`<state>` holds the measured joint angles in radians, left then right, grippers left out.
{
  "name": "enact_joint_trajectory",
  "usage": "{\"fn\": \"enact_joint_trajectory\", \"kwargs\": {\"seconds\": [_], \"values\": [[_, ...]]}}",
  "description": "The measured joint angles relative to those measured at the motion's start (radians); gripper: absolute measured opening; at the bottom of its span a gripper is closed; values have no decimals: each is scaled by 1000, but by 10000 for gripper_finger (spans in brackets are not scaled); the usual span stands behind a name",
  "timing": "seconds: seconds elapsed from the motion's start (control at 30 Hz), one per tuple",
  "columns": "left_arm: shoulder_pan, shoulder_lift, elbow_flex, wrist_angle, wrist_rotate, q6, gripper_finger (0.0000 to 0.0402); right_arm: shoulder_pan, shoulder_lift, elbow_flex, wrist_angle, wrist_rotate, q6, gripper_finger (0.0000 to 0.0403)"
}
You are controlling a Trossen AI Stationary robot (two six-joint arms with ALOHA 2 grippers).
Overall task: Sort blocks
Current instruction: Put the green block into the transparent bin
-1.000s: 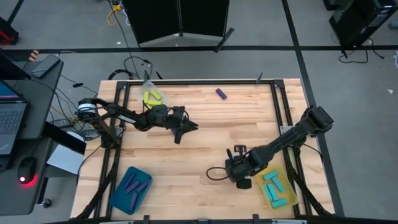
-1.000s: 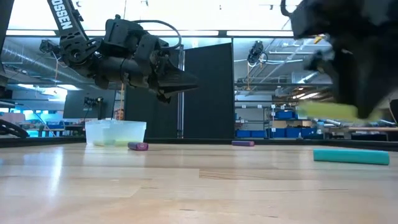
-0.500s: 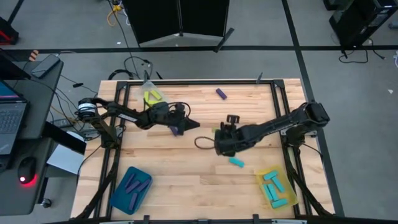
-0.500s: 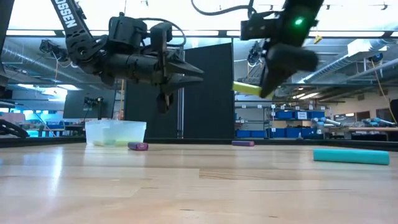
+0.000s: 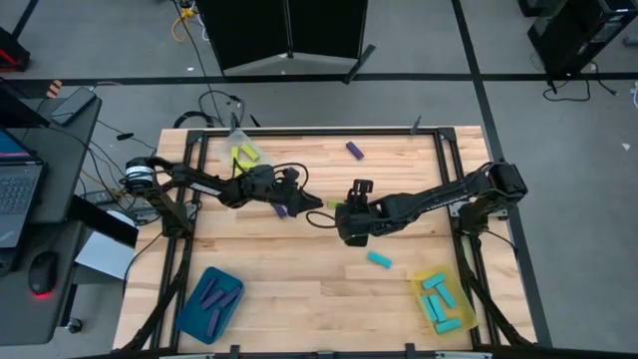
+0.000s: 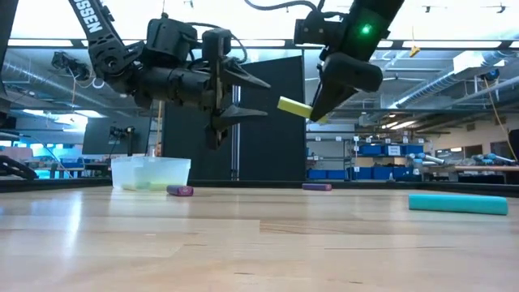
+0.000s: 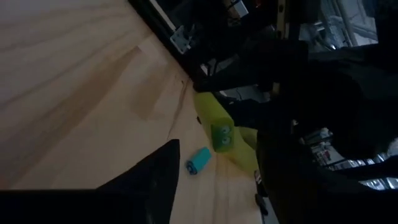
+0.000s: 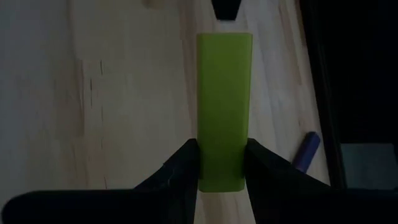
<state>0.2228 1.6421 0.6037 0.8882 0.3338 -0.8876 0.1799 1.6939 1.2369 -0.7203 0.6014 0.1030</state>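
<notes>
A yellow-green block (image 5: 333, 204) hangs over the table's middle with my right gripper (image 5: 342, 211) shut on it; the low view shows the block (image 6: 295, 107) well above the wood. My left gripper (image 6: 261, 98) is open just left of it. Its fingers stand above and below the line of the block's free end, a small gap short of it. The block (image 7: 216, 122) lies straight ahead of them in the left wrist view. A cyan block (image 5: 378, 260) and two purple blocks (image 5: 354, 150) (image 5: 282, 209) lie flat on the table. My right gripper pinches the yellow-green block by its two long sides near one end (image 8: 222, 168), between its two fingers (image 8: 184, 167). The fingers come slanting down from the table's right and cross the block at a steep angle. The block is lifted clear, slightly tilted, and sticks out past the fingertips toward my left gripper.
A clear tray (image 5: 244, 155) with yellow-green blocks stands at the far left. A teal tray (image 5: 210, 301) with purple blocks is at the near left. At the near right, a yellow tray (image 5: 444, 302) holds cyan blocks. Bare wood lies between them.
My right gripper has carried the yellow-green block up from beside the yellow tray toward the table's middle, swinging to point at my left gripper. My left gripper has rolled about its own axis and opened.
</notes>
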Motion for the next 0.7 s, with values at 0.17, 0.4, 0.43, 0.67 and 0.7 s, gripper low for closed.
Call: {"fn": "enact_joint_trajectory", "kwargs": {"seconds": [0.17, 0.4, 0.43, 0.67, 0.7], "values": [[-20, 1, 31, -11, -9, -1, 228, -8, 0, 0, 43, -17, -33, 110], [-33, 16, 126, -165, -10, 76, 228, -24, 0, 0, 55, -26, -48, 110], [-33, 26, 133, -166, -1, 76, 228, -27, 0, 0, 56, -26, -47, 110], [-33, 107, 179, -165, 35, 46, 218, -31, 0, 0, 72, -25, -54, 110], [-33, 112, 180, -159, 40, 40, 212, -31, 0, 0, 72, -25, -54, 110]]}}
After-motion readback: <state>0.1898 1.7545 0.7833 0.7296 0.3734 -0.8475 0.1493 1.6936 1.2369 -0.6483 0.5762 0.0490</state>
